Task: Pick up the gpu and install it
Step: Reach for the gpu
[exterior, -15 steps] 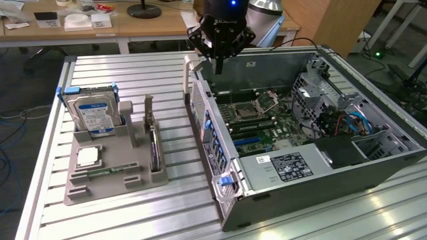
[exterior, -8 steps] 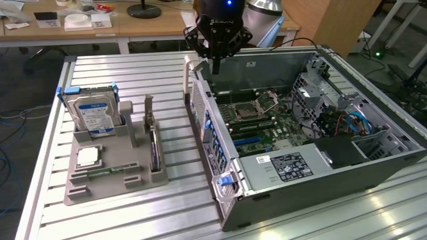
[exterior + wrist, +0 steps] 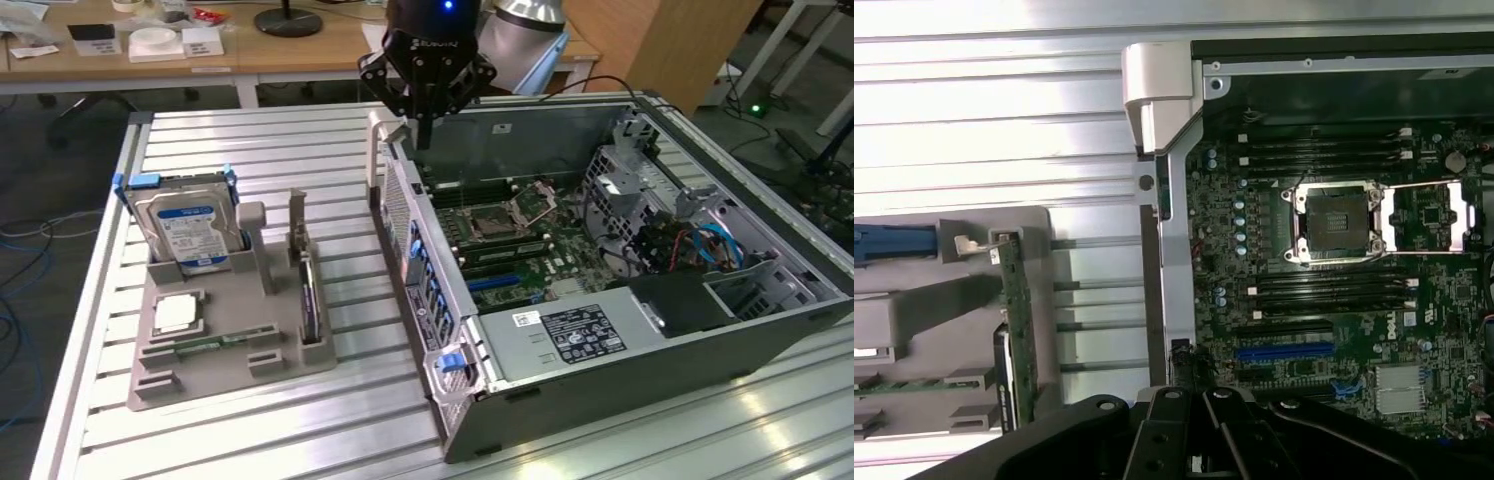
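Claw (image 3: 424, 135) closed, empty, above the case wall (image 3: 416, 255); gpu (image 3: 310, 300), edgewise and parallel to it, lies toward the exterior view's left.

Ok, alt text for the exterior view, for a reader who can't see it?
The arm's shut gripper hangs over one edge of an open computer case on a slatted table. To the exterior view's left, the gpu stands edge-on in a grey holder beside a hard drive.
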`<state>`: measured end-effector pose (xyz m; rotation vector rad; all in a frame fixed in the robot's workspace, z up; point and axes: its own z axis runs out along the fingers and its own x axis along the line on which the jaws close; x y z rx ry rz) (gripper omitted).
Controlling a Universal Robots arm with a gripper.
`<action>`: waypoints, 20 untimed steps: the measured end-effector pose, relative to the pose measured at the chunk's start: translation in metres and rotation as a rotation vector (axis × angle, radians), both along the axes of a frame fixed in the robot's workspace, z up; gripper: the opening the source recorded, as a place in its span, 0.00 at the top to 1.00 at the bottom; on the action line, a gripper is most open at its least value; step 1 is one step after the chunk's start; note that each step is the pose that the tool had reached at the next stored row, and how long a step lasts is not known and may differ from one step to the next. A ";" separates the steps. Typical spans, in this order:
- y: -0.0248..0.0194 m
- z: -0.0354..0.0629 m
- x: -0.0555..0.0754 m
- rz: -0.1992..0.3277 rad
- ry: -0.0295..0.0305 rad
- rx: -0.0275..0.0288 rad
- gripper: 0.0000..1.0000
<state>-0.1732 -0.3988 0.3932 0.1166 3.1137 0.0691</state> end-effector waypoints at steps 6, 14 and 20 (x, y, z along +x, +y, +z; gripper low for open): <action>0.0000 0.0000 -0.006 0.000 0.0000 0.0000 0.89; 0.0000 -0.0001 -0.015 0.000 -0.0001 0.0001 0.89; 0.0000 0.0000 -0.021 0.000 -0.0001 0.0000 0.89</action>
